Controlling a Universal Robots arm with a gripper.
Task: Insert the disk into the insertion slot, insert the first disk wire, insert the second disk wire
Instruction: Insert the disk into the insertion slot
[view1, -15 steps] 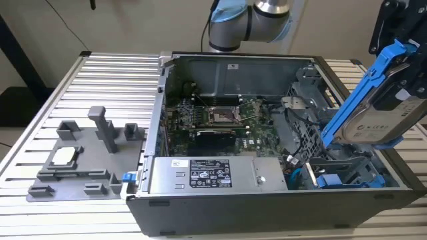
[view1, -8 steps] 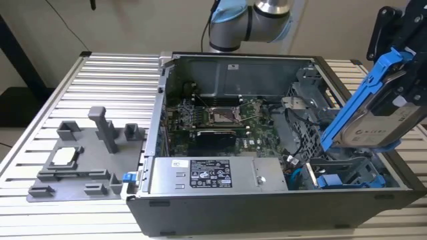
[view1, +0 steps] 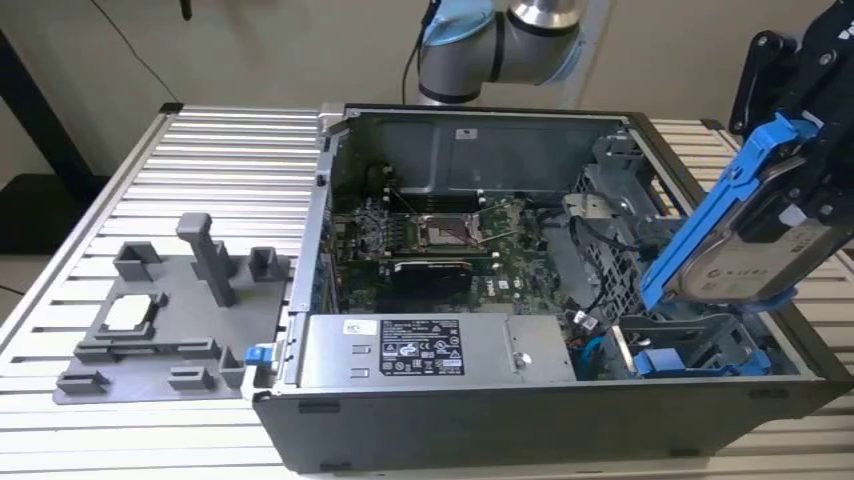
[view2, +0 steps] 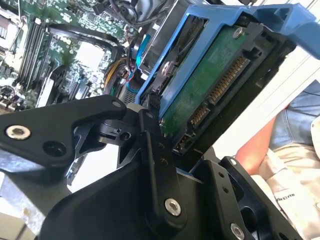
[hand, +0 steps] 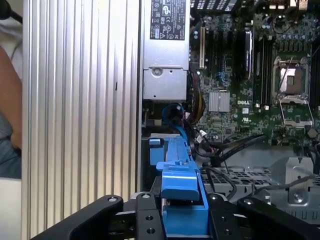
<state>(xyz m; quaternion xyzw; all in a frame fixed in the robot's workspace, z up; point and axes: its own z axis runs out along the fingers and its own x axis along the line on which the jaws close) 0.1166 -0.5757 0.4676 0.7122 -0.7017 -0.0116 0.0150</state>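
- Clenched on the bright blue plastic carrier frame of the silver metal hard drive (view1: 738, 258): black two-fingered hand (hand: 182, 216), with one finger pressed to each side of the frame in the first wrist view.
- Drive held in the air over the near corner of the open grey computer case (view1: 534, 430), on the exterior view's right. Held about upright, lower end just above the rectangular grey metal drive-cage bay (view1: 694, 330), not yet inside it.
- Risk, as judged: jamming at the bay mouth. Cause: any small offset, with a corner then likely to catch on the cage rim.
- Risk, as judged: fouling on the second blue-fronted carrier (view1: 663, 362), already seated low in the same cage just beside the open space. Cause: a small sideways error on the way down.
- Risk, as judged: pinching the loose blue and black cables (hand: 172, 112) near the cage, between it and the large grey power-supply box (view1: 414, 350).
- Risk, as judged: slipping in the grasp. Cause: smooth plastic gripped at one end, with a heavy metal body hanging below.
- Look of the drive: silver face with a white label, turned toward the exterior camera.
- Underside, in the second wrist view: green circuit board (view2: 200, 95) and a row of gold connector contacts.
- Blue frame along the long edges, ending in a raised tab at the gripped end.
- Also noted: slatted aluminium tabletop (view1: 227, 140) under the case, grey moulded fixture (view1: 160, 310) well apart on the exterior view's left, and a person's arm (hand: 7, 100) beside the tabletop.
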